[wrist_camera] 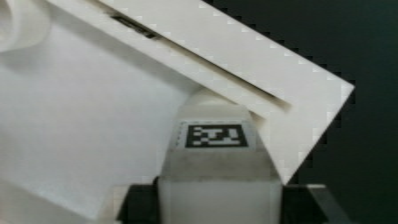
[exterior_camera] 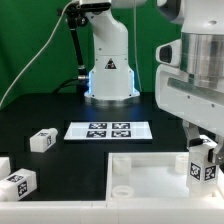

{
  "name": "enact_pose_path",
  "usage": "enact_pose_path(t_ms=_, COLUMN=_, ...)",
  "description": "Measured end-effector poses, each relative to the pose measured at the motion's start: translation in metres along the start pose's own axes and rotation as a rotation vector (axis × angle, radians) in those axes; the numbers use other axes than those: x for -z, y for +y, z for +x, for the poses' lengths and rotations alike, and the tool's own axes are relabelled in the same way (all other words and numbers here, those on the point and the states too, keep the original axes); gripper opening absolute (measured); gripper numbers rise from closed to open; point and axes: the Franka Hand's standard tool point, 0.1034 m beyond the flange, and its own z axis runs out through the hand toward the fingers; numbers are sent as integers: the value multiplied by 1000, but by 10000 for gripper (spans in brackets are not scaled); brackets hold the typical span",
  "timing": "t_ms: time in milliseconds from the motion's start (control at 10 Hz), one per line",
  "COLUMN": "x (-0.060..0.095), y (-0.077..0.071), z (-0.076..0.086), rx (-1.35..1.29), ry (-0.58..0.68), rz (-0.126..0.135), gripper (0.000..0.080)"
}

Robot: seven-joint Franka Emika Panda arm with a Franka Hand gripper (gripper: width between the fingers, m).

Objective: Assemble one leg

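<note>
My gripper (exterior_camera: pixel 203 150) is shut on a leg (exterior_camera: pixel 204 165), a small white post with a black-and-white tag, and holds it upright over the near right corner of the white tray (exterior_camera: pixel 140 172). In the wrist view the leg (wrist_camera: pixel 217 160) sits between my dark fingers (wrist_camera: pixel 146 204), with its tag facing the camera, above the tray's corner (wrist_camera: pixel 267 70). Whether the leg touches the tray cannot be told. Two other legs lie on the table at the exterior view's left, one (exterior_camera: pixel 41 140) further back and one (exterior_camera: pixel 17 183) nearer.
The marker board (exterior_camera: pixel 109 130) lies on the black table behind the tray. The arm's base (exterior_camera: pixel 108 70) stands at the back. A white piece (exterior_camera: pixel 3 166) shows at the exterior view's left edge.
</note>
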Motion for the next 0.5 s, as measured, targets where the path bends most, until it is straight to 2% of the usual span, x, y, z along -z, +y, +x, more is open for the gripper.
enact_pose_path(t_ms=100, x=0, y=0, z=0, rx=19, ry=0, rz=0, gripper=387)
enact_pose_path(t_ms=200, x=0, y=0, z=0, rx=53, ry=0, rz=0, gripper=580)
enact_pose_path(t_ms=300, x=1, y=-1, z=0, rx=89, ry=2, rz=0, gripper=580)
enact_pose_path(t_ms=400, x=3, y=-1, z=0, rx=200, ry=20, rz=-6, gripper=634)
enact_pose_path(t_ms=500, x=3, y=-2, z=-3, rx=341, ry=45, rz=-17, gripper=634)
